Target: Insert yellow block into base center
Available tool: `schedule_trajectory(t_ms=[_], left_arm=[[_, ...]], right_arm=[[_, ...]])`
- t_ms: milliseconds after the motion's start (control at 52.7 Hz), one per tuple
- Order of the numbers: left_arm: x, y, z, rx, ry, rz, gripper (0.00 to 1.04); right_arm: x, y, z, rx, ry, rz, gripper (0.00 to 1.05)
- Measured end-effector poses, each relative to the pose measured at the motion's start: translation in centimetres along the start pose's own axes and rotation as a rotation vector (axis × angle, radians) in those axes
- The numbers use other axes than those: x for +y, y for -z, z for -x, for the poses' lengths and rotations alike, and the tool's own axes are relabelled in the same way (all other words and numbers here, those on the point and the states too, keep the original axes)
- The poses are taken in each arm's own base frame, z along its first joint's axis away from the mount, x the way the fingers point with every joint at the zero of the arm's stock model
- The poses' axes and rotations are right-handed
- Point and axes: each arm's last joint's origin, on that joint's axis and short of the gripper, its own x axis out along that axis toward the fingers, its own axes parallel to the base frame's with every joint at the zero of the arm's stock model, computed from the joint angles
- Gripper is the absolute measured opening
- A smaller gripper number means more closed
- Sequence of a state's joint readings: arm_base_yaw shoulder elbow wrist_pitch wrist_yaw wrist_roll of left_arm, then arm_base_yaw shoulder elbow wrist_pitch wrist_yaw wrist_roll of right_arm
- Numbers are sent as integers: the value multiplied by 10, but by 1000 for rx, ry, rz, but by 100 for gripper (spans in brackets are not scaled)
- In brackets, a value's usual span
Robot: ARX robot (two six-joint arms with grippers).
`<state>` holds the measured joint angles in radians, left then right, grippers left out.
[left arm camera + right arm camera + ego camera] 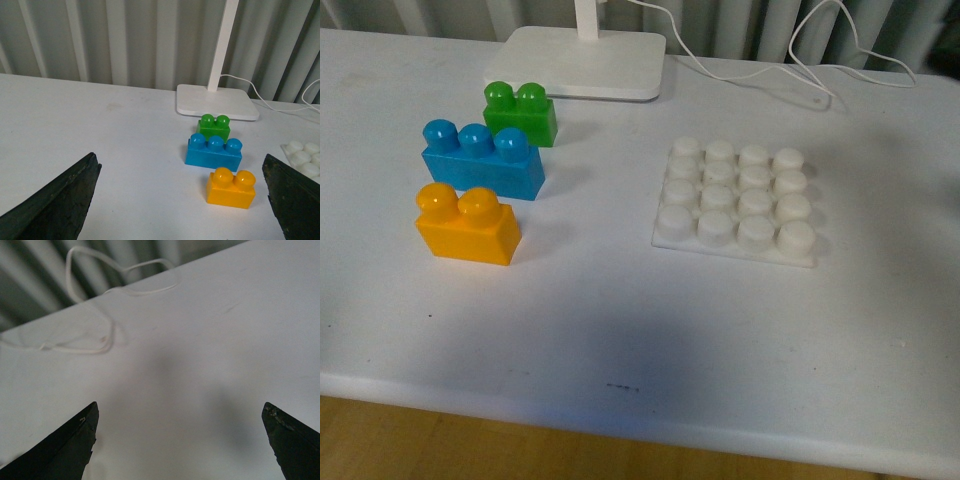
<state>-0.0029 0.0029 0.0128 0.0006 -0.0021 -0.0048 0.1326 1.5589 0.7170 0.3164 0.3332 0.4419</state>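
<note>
Left hand (179,159) spread wide, empty; yellow block (231,189) lies ahead, untouched

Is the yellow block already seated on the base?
No, the yellow block stands on the table, well apart from the base, whose studs are all bare.

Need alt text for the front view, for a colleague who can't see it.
A yellow block, blue brick and green brick stand in a row left of the white studded base, on a white table. Part of the right arm shows, blurred, at the top right corner.
</note>
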Motion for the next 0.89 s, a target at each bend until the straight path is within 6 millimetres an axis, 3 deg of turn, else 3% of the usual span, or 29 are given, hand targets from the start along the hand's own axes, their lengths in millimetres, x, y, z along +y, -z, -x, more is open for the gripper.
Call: schedule_trajectory(t_ms=[133, 171, 228, 361, 532, 627, 759, 892], left_arm=[[0, 0, 0, 0, 1, 0, 98], [0, 0, 0, 0, 2, 0, 98], [0, 0, 0, 0, 2, 0, 98], [0, 0, 0, 0, -2, 0, 98], [0, 0, 0, 0, 2, 0, 98], [0, 0, 0, 0, 1, 0, 98], [0, 0, 0, 0, 2, 0, 98], [0, 0, 0, 0, 1, 0, 98]], right_arm=[[-44, -26, 32, -100, 64, -34, 95], [-57, -35, 54, -150, 78, -31, 95], [-66, -41, 72, -191, 83, -32, 95], [-76, -37, 111, -417, -250, 157, 76], [-80, -11, 125, -466, -311, 274, 49], [-84, 12, 125, -435, -299, 295, 26], [-81, 24, 132, -458, -276, 295, 3], [-82, 38, 137, -452, -305, 307, 1]])
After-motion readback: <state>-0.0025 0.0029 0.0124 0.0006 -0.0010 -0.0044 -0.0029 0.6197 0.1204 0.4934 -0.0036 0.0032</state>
